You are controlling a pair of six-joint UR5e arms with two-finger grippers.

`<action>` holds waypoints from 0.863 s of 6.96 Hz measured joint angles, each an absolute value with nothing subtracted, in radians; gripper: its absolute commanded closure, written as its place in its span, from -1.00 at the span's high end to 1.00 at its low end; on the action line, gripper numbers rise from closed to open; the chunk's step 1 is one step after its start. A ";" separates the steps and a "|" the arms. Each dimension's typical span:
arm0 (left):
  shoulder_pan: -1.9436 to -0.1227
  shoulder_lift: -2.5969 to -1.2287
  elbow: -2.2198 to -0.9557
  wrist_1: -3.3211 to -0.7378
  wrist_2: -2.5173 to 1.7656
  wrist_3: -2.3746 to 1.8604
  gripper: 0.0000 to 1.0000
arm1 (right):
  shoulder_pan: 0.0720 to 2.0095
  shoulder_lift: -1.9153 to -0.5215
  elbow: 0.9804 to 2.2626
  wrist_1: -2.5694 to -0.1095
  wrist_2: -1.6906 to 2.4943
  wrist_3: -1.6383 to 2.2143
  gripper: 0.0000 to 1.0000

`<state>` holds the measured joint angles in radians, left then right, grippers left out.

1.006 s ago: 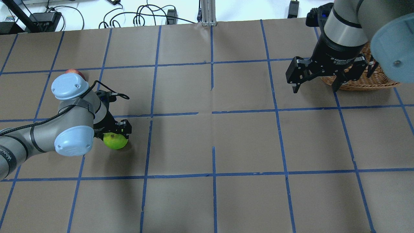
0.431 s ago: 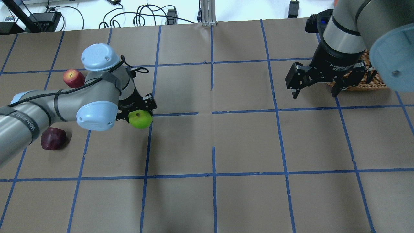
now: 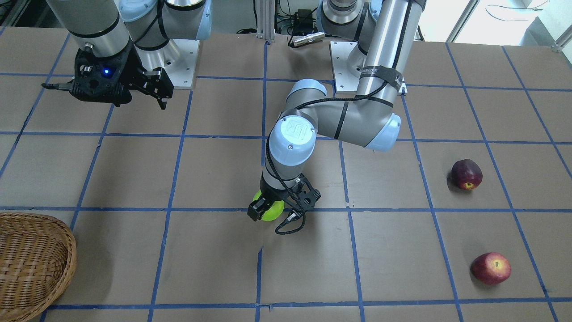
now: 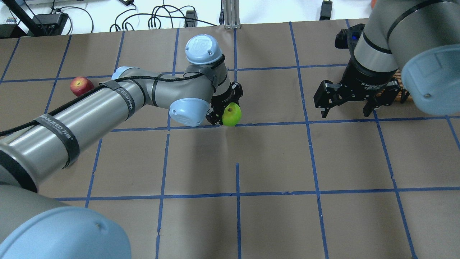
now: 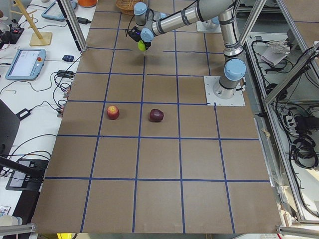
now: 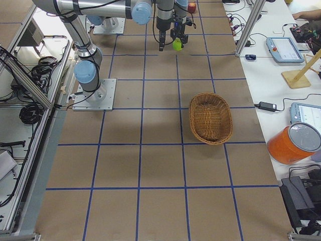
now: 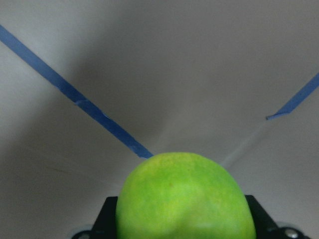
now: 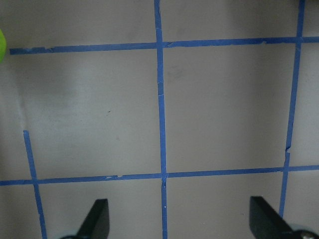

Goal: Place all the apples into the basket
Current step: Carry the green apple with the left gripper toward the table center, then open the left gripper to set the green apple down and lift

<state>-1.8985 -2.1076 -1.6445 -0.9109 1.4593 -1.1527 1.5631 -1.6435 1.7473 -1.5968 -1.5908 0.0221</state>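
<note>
My left gripper (image 4: 226, 113) is shut on the lime green apple (image 4: 232, 114) and holds it above the table's middle. The apple fills the bottom of the left wrist view (image 7: 184, 199). The red apple (image 4: 82, 86) lies at the far left. The maroon apple (image 3: 466, 174) lies nearer the robot and is hidden under my left arm in the overhead view. My right gripper (image 4: 345, 108) is open and empty, hovering beside the wicker basket (image 6: 210, 118). Only a sliver of the basket (image 4: 402, 95) shows in the overhead view.
The table is brown paper with a blue tape grid (image 4: 237, 124). In the front-facing view the basket (image 3: 31, 259) sits at the lower left corner and both loose apples lie at the right. Cables and a post stand past the far edge.
My left arm has carried the green apple from the left side to the table's middle, lifted off the surface. The right gripper has shifted slightly and stays open.
</note>
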 measured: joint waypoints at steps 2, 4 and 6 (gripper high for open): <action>-1.910 -2.118 -1.646 -0.905 1.464 -1.141 1.00 | 1.563 -1.612 1.761 -1.658 -1.588 0.024 1.00; -1.866 -2.050 -1.623 -1.036 1.469 -0.995 1.00 | 1.564 -1.567 1.770 -1.734 -1.548 0.037 1.00; -1.710 -1.930 -1.609 -1.241 1.506 -0.617 1.00 | 1.607 -1.504 1.769 -1.842 -1.499 0.115 1.00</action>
<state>-1.7104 -1.9297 -1.6091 -1.2411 1.5061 -0.6170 1.6070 -1.5039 1.7688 -1.8421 -1.4991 0.1148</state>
